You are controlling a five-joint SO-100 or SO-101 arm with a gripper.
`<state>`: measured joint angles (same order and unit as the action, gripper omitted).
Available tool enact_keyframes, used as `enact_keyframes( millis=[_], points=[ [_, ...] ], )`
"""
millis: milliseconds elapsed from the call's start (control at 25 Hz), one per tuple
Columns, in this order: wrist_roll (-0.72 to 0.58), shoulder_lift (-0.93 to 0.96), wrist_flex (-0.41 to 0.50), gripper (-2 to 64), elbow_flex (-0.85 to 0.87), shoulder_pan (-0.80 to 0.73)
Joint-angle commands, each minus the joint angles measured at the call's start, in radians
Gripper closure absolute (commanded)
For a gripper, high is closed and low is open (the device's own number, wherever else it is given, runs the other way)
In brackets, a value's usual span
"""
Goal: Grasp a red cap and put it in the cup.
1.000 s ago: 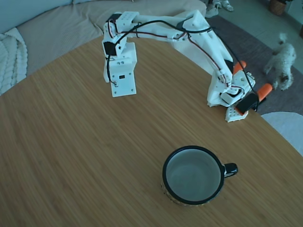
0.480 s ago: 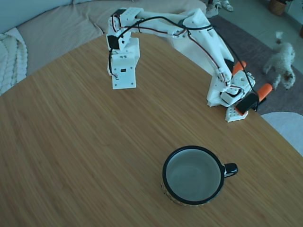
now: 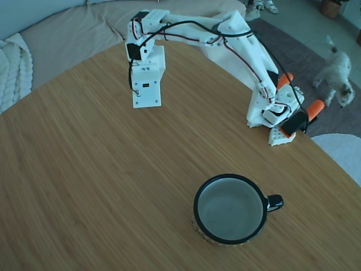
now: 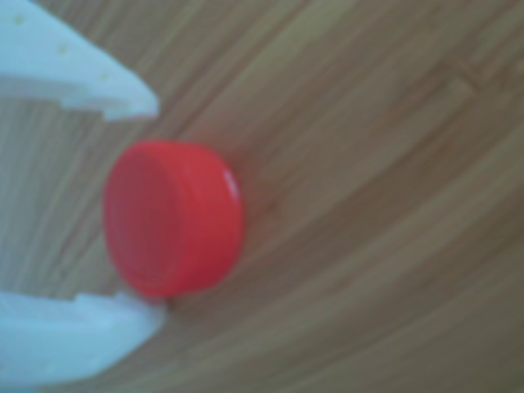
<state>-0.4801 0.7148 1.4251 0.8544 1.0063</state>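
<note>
A living room lies behind: a beige sofa, a grey rug and a small white dog. The wooden table is bare but for a red cap, the white arm and the black cup, which stands well apart from it. In the other view the gripper is spread around the red cap, lower finger touching, upper just clear. Closing squarely should seat it; then lift high enough to clear the rim.

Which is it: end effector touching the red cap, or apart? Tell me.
Cannot tell. In the blurred other view the red cap sits between the end effector fingers; the upper tip shows a small gap, while the lower finger meets the cap's edge unclearly.
</note>
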Motion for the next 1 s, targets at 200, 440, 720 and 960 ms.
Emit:
enact_keyframes(
  millis=[200, 440, 720, 960],
  points=[
    [-0.011, -0.015, 0.000, 28.2, 0.003, -0.031],
    [-0.008, -0.015, 0.006, 28.2, 0.011, -0.067],
    [-0.008, -0.015, 0.006, 31.0, 0.009, -0.064],
    [-0.008, -0.015, -0.005, 50.9, 0.012, -0.087]
  ],
)
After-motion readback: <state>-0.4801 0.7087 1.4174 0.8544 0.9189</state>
